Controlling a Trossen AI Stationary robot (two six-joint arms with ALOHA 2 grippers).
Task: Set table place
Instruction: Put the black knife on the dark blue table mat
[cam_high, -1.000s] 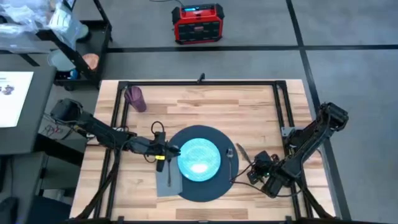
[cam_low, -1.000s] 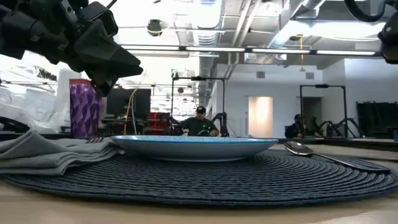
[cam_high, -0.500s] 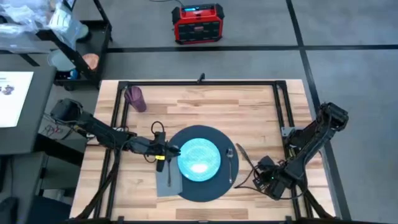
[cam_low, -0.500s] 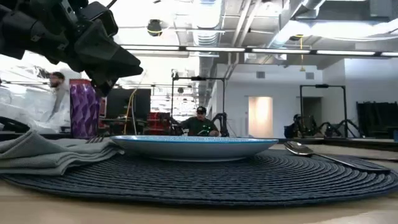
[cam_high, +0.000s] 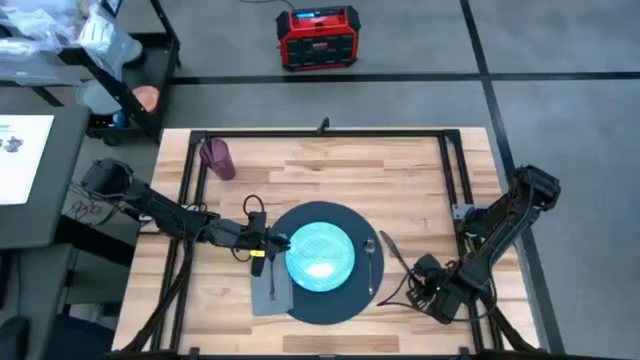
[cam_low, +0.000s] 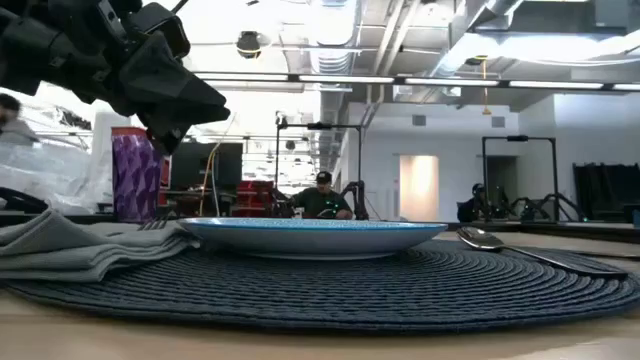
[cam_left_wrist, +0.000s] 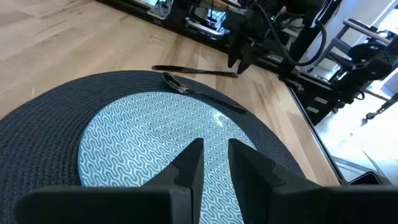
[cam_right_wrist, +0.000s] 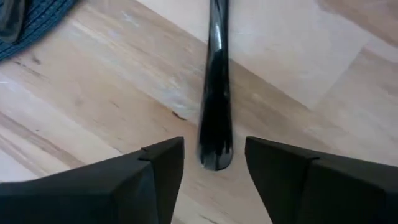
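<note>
The dark round place mat lies on the wood table and carries a light blue plate. A spoon lies on the mat's right part. A grey napkin rests on the mat's left edge. A dark knife lies on the table right of the mat. My right gripper is open, low over the table, one finger on either side of the knife's handle end. My left gripper hovers above the napkin at the plate's left rim, its fingers a narrow gap apart, with nothing between them.
A purple cup stands at the table's far left corner. The black rail frame runs along the edges, close behind my right arm. Bare wood lies between the mat and the far rail. A red box sits on the floor beyond.
My right gripper has moved a little toward the table's near edge, along the knife to its handle end, and has left the low view's top right corner. The knife, the spoon, the plate and my left gripper have stayed in place.
</note>
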